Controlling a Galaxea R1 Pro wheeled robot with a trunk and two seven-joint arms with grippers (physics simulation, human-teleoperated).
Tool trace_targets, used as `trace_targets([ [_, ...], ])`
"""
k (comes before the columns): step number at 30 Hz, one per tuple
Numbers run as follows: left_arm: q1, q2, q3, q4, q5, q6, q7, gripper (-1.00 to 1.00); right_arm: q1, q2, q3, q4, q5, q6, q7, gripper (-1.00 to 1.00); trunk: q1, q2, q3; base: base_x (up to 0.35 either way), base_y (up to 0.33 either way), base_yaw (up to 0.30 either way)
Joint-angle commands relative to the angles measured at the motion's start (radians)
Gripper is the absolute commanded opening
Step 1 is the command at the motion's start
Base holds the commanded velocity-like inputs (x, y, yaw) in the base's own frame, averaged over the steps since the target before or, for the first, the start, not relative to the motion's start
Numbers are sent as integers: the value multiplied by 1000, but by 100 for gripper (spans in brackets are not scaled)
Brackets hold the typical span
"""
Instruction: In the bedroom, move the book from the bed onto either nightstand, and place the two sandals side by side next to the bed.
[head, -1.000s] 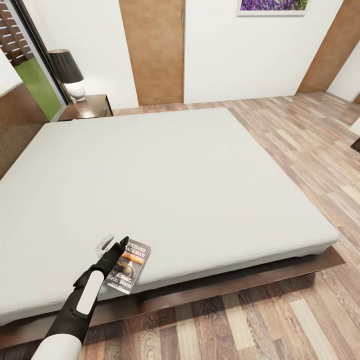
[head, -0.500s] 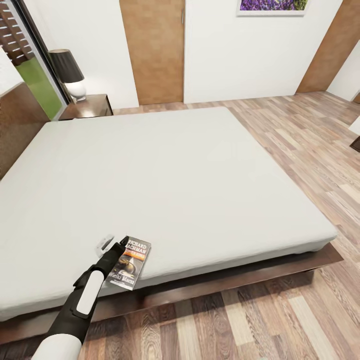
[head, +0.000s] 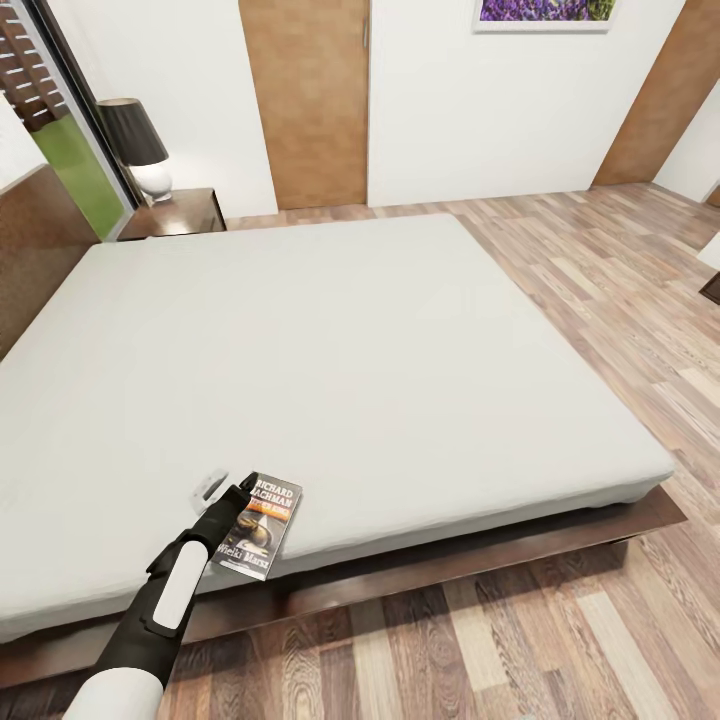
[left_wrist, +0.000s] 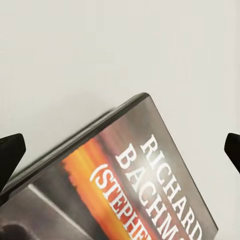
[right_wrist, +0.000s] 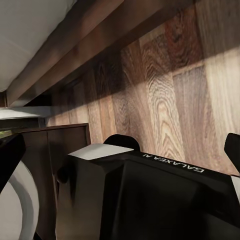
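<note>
The left gripper (head: 243, 487) hangs over the near edge of the bed (head: 330, 350) with its fingers spread apart, the paperback book (head: 260, 524) lying flat on the mattress between and just below them. The right gripper (right_wrist: 120, 160) also stands open, low by the bed's dark frame. Beyond the bed's far corner stands the nightstand (head: 175, 215) carrying a black-shaded lamp (head: 135, 145).

1. You see the wood-plank floor (right_wrist: 165, 95) running from 12 to 3 o'clock.
2. At 10 to 11 o'clock sits the bed's off-white mattress (right_wrist: 25, 30) above its dark wooden frame (right_wrist: 85, 45).
3. The robot's black base (right_wrist: 160, 200), lettered "GALAXEA", spans 5 to 7 o'clock.
4. The right gripper (right_wrist: 122, 155) has dark fingertips (right_wrist: 10, 160) at 9 and 3 o'clock, spread wide.
</note>
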Motion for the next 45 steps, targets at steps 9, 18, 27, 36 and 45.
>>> trace_targets([
  [9, 0, -1, 3, -2, 10, 8, 1, 100, -1, -1, 8, 1, -6, -8, 5, 100, 0, 0, -1, 0, 0, 0],
  [18, 0, -1, 3, -2, 11, 8, 1, 100, -1, -2, 8, 1, -7, -4, 2, 100, 0, 0, -1, 0, 0, 0],
  [27, 0, -1, 3, -2, 12, 8, 1, 100, -1, -2, 8, 1, -7, -4, 2, 100, -23, 42, 18, 0, 0, 0],
  [36, 0, -1, 3, -2, 12, 8, 1, 100, -1, -2, 8, 1, -7, -4, 2, 100, -58, 105, 46, 0, 0, 0],
  [45, 0, -1, 3, -2, 11, 8, 1, 100, -1, -1, 8, 1, -7, -4, 1, 100, -92, 168, 75, 0, 0, 0],
])
